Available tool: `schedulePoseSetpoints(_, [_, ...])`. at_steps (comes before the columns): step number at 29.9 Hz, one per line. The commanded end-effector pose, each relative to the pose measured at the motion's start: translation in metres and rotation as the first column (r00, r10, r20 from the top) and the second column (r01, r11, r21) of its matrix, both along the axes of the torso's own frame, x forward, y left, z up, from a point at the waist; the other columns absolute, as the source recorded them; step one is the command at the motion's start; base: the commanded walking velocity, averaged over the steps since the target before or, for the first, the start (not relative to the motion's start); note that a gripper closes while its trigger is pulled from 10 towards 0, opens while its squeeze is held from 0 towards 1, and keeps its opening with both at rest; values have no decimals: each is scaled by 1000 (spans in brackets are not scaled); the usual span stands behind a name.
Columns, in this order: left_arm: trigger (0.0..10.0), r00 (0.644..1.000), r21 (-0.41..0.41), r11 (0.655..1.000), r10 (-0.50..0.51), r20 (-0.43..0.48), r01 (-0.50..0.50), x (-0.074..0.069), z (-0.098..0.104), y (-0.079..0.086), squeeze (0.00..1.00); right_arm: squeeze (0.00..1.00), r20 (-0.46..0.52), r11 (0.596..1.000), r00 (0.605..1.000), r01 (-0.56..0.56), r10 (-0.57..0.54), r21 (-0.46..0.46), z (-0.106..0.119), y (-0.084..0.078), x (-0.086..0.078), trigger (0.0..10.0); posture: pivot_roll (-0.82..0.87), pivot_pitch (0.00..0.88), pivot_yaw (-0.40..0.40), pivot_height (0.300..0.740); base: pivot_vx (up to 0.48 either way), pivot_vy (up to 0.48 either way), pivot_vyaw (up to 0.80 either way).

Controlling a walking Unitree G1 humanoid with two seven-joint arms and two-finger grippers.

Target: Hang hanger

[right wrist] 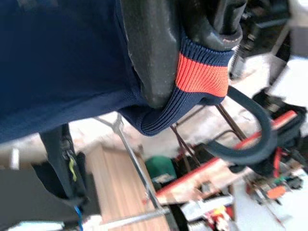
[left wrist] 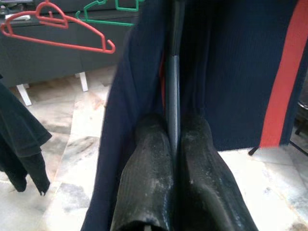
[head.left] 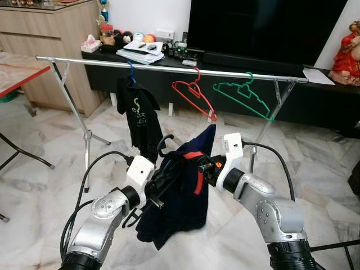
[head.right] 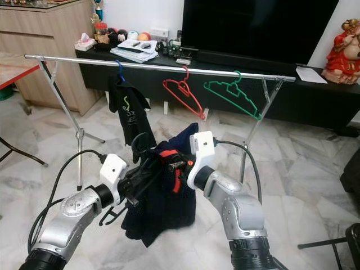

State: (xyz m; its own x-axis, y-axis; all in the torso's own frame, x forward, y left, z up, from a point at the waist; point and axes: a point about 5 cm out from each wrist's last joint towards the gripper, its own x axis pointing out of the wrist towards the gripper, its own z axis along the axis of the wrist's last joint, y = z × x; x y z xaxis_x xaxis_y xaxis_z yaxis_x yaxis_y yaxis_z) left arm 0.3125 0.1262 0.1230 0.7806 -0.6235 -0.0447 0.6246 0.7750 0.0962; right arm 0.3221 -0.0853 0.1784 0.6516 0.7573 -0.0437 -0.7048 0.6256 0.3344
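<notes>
I am gripping the dark hanger (head.left: 163,147) in my clamped left pincer (head.left: 158,183) and the navy garment (head.left: 181,191) collar in my clamped right pincer (head.left: 207,167), a black shirt and two empty hangers hanging on the rail (head.left: 169,67) already.

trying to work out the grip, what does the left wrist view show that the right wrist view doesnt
Left wrist view: the left gripper shut on the dark hanger inside the navy shirt, with the red hanger and green hanger beyond.

Right wrist view: the right gripper shut on the shirt's orange-striped collar, the dark hanger's hook curving beside it, and the rail with its blue hook.

Both: the navy shirt, the marble floor and the black shirt hanging on the rail.
</notes>
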Motion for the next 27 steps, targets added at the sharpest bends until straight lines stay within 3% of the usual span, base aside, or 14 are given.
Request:
schedulePoseSetpoints(1, [10000,1000,-17,1000,-12,9,13,3,6,-3,0,0,68,999,997,-44,42,17,11,4,-5,10000,113,39,-90,740,0,0,0])
schedulePoseSetpoints(3, [10000,1000,-18,1000,-14,8,14,3,6,-3,0,0,96,996,992,-88,85,22,14,7,-9,10000,113,40,-89,740,0,0,0])
schedulePoseSetpoints(5, [10000,1000,-21,1000,-18,5,18,2,6,-2,0,0,157,978,966,-208,204,7,19,15,-25,10000,108,40,-82,740,0,0,0])
schedulePoseSetpoints(8, [10000,1000,-22,1000,-21,3,21,2,7,-1,0,0,162,973,959,-229,230,-27,15,17,-29,10000,106,41,-79,740,0,0,0])
schedulePoseSetpoints(13, [10000,1000,-27,999,-29,2,29,3,7,-3,0,0,165,968,954,-246,252,-54,11,17,-32,10000,105,44,-76,740,0,0,0])
schedulePoseSetpoints(21, [10000,999,-25,999,-44,-7,44,1,7,-3,0,0,153,978,969,-178,193,-110,4,9,-24,10000,106,48,-74,740,0,0,0])
schedulePoseSetpoints(22, [10000,999,-25,999,-45,-8,45,1,7,-3,0,47,155,978,970,-173,190,-117,4,9,-23,10000,107,47,-75,740,0,0,0])
schedulePoseSetpoints(23, [10000,999,-26,999,-47,-9,46,1,6,-3,0,1000,160,977,969,-171,190,-125,4,8,-22,10000,107,47,-75,740,0,0,0])
schedulePoseSetpoints(27, [10000,999,-27,998,-50,-10,50,1,6,-3,0,1000,174,976,966,-171,193,-136,6,8,-22,10000,106,45,-75,740,0,0,0])
